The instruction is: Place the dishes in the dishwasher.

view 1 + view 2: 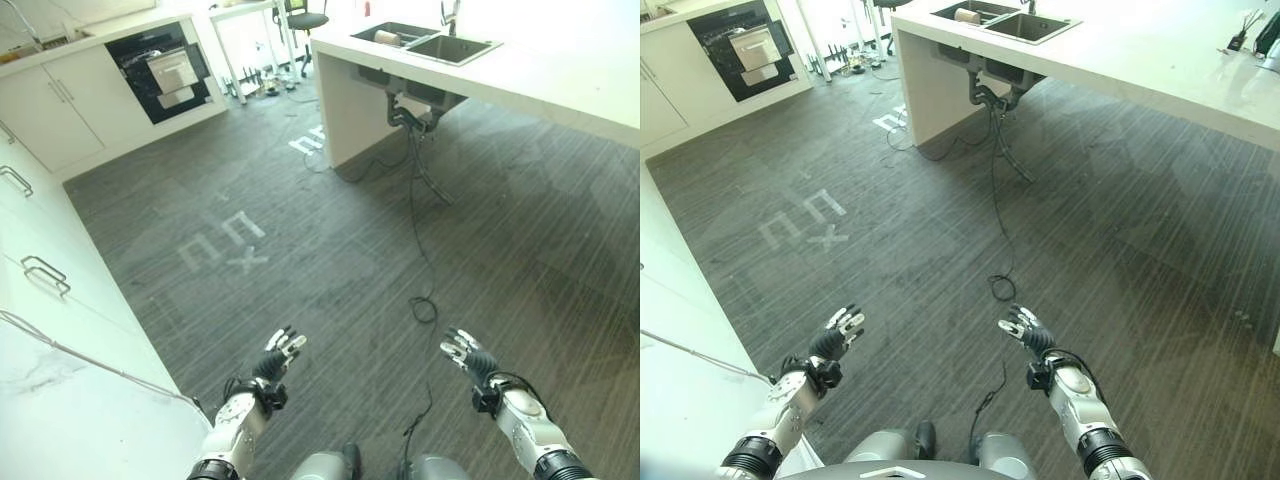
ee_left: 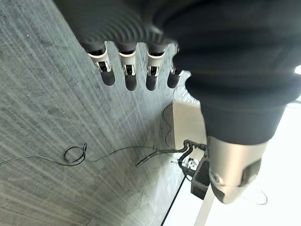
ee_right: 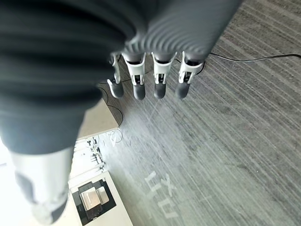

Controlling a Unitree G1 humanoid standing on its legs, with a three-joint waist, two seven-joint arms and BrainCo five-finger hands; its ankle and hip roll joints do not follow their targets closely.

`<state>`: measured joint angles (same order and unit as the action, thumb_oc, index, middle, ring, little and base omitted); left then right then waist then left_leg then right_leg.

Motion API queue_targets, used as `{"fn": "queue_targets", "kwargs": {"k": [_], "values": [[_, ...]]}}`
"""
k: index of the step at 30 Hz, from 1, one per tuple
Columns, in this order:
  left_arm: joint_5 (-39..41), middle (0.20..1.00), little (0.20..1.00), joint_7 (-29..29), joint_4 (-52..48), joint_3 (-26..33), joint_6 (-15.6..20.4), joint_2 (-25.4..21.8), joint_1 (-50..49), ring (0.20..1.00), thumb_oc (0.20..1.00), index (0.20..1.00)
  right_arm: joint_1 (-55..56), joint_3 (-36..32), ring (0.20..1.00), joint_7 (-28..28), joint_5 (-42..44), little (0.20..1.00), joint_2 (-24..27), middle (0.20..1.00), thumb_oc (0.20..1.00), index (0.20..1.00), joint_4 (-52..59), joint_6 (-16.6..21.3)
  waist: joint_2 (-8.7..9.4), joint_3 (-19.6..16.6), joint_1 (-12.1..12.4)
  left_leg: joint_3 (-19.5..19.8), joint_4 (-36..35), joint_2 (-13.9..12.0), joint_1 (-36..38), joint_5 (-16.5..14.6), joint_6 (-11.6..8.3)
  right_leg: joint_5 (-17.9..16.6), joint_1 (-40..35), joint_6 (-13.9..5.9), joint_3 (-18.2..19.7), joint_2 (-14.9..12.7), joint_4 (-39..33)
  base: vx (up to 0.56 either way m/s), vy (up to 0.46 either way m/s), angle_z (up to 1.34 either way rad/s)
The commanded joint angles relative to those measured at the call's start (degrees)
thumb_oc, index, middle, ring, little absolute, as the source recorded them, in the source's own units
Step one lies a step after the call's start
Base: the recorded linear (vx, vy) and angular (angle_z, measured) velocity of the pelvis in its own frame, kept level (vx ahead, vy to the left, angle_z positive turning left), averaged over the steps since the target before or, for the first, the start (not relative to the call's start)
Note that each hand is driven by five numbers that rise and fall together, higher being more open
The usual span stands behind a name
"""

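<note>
Both our left hand (image 1: 283, 351) and right hand (image 1: 463, 350) hang open and empty; dishes, likely fragile, slippery, want rim grips.

Kitchen: sink (image 1: 435, 44), oven (image 1: 160, 68), cabinets (image 1: 60, 110)

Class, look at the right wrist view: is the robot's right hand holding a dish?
No: the right hand holds its fingers out straight over the bare grey floor, with nothing in them.
</note>
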<state>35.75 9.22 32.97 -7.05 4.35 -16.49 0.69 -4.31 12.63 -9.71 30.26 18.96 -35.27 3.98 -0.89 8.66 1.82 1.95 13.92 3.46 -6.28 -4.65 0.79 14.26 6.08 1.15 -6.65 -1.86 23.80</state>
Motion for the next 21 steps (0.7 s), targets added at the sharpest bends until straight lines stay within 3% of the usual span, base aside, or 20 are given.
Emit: {"fn": "queue_targets", "kwargs": {"k": [1,7,14,21], "values": [[-2.0,1.000,1.000,0.8,-2.0,-1.2,0.5,-1.6,0.0,1.000,1.000,1.000,-0.1,-0.1,1.000,0.8,1.1,1.000,-1.1,1.000,1.000,1.000,1.9,-0.3,0.83,-2.5,0.5,-1.5,3.3,1.3,-0.1,-5.5,-0.37,-5.3,-1.8,-5.31,-0.7,-0.6,-6.6,0.00,0.000,0.00],[-4.2,1.000,1.000,-3.4,3.0,-2.1,-2.2,-1.2,0.2,1.000,1.000,1.000,-0.4,0.8,1.000,1.7,1.4,1.000,-1.8,1.000,1.000,1.000,-3.2,-1.2,0.65,-2.8,0.5,-2.8,3.3,0.8,0.4,-6.4,-0.23,-5.2,-2.1,-5.77,-1.6,-1.4,-6.6,0.05,0.003,-0.03],[-6.0,1.000,1.000,-2.6,8.2,-2.0,0.0,0.0,0.0,1.000,1.000,1.000,0.6,0.5,1.000,-0.5,1.6,1.000,-2.0,1.000,1.000,1.000,-5.4,0.6,0.76,-2.6,-0.1,-3.8,3.3,-0.1,0.8,-6.7,-0.29,-4.7,-2.4,-5.61,-2.3,-1.5,-6.6,0.06,-0.067,0.05],[-5.2,1.000,1.000,-4.2,2.7,-2.1,2.0,-1.3,0.3,1.000,1.000,1.000,0.4,0.6,1.000,-3.6,0.9,1.000,-0.3,1.000,1.000,1.000,-2.0,0.1,1.99,-0.4,0.3,-3.0,3.3,0.2,2.5,-4.1,-0.55,-4.7,-3.5,-3.66,-1.9,-1.0,-6.6,0.08,-0.136,0.01]]}}
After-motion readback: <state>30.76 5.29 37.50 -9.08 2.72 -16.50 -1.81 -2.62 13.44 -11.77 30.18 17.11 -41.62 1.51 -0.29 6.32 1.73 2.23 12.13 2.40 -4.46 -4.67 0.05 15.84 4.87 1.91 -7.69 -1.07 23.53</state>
